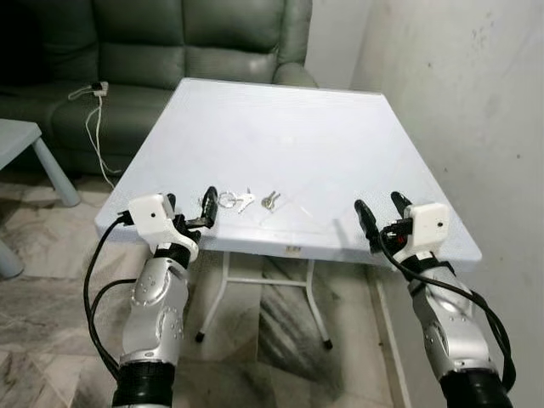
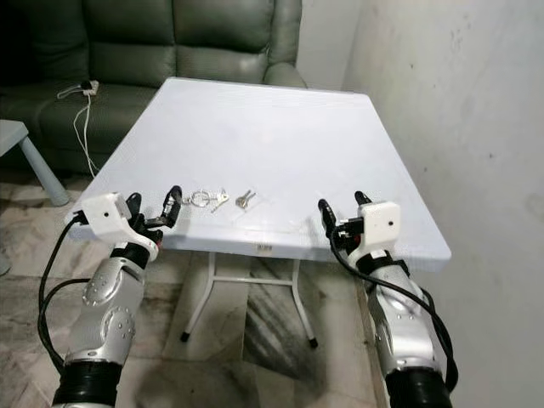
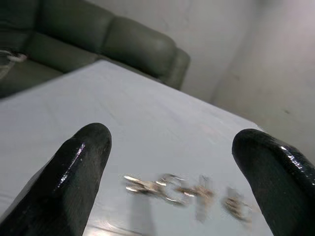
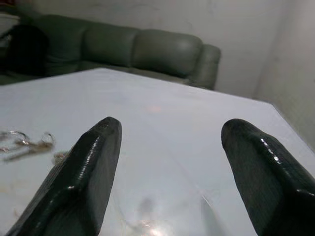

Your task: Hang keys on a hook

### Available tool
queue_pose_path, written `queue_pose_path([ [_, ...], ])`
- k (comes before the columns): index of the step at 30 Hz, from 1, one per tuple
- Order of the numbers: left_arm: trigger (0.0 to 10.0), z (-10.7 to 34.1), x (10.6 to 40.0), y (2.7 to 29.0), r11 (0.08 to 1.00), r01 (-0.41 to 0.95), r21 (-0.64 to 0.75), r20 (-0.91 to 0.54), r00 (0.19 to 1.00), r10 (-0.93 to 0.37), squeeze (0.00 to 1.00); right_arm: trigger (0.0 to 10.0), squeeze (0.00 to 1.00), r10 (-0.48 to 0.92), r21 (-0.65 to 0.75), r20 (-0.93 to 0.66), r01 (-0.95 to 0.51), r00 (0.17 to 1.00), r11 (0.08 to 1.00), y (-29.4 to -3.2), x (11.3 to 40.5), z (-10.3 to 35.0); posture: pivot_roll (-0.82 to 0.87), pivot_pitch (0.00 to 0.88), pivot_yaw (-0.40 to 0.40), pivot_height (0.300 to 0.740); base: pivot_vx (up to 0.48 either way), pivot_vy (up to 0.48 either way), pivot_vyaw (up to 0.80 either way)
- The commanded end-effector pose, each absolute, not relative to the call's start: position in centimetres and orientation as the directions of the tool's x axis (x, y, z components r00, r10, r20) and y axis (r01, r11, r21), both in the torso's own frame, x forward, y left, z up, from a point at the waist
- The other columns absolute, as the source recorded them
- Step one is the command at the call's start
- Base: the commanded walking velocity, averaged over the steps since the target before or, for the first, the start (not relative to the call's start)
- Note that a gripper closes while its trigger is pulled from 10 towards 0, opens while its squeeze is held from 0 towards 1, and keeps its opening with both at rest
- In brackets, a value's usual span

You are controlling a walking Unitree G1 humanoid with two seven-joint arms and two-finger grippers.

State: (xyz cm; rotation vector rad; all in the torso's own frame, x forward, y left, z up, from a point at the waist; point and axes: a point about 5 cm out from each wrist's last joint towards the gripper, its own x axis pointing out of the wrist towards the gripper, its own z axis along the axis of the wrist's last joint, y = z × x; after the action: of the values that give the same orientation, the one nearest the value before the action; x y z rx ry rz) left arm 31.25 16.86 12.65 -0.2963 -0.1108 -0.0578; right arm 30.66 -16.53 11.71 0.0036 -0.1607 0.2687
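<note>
Right now I have both arms raised at the near edge of the counter [image 1: 289,127], and the keys [image 1: 236,201] lie flat on it close to that edge: a ring with a key or two, and a second small bunch of keys just beside it. The left gripper [image 1: 202,212] sits just beside the ring with its fingers [image 3: 74,172] spread wide, holding nothing. The right gripper [image 1: 381,214] hovers well apart from the keys, also wide and empty.

I judge the step in hand to be the pick-up with the left. To do it well I'd come in low, put one finger on each side of the ring rather than a blade, and close slowly, since thin metal on a smooth top is likely to skid or slip out flat.

No hook is to be seen near the counter, the sofa [image 1: 170,51] or the wall [image 1: 459,102], so I can't plan the hang yet. The left wrist view blurs the keys, and I can't tell whether the separate bunch is joined to the ring.
</note>
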Motion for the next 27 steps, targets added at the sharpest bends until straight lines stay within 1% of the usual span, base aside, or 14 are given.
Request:
queue_pose_path([
  [1, 10.0, 12.94, 31.39, 16.86, 0.956, 0.079, -0.284, 0.126, 0.991, -0.044, 0.0, 10.0, 0.0, 0.277, -0.031, 0.176, -0.275, 0.945, 0.961, -16.49, 30.94, 12.35, 0.03, 0.0, -0.099, 0.74, 0.315, 0.296, 0.0],
  [11, 10.0, 12.89, 31.41, 16.67, 0.957, 0.074, -0.282, 0.12, 0.992, -0.041, 0.0, 10.0, 0.0, 0.287, -0.02, 0.18, -0.288, 0.941, 0.958, -16.38, 30.9, 12.38, 0.03, 0.0, -0.099, 0.74, 0.307, 0.289, 0.0],
  [27, 10.0, 12.27, 31.19, 16.48, 0.965, 0.046, -0.259, 0.076, 0.997, -0.027, 0.0, 10.0, 0.0, 0.301, -0.038, 0.158, -0.299, 0.94, 0.953, -16.52, 30.93, 12.21, 0.04, 0.0, -0.106, 0.74, 0.0, 0.0, 0.0],
])
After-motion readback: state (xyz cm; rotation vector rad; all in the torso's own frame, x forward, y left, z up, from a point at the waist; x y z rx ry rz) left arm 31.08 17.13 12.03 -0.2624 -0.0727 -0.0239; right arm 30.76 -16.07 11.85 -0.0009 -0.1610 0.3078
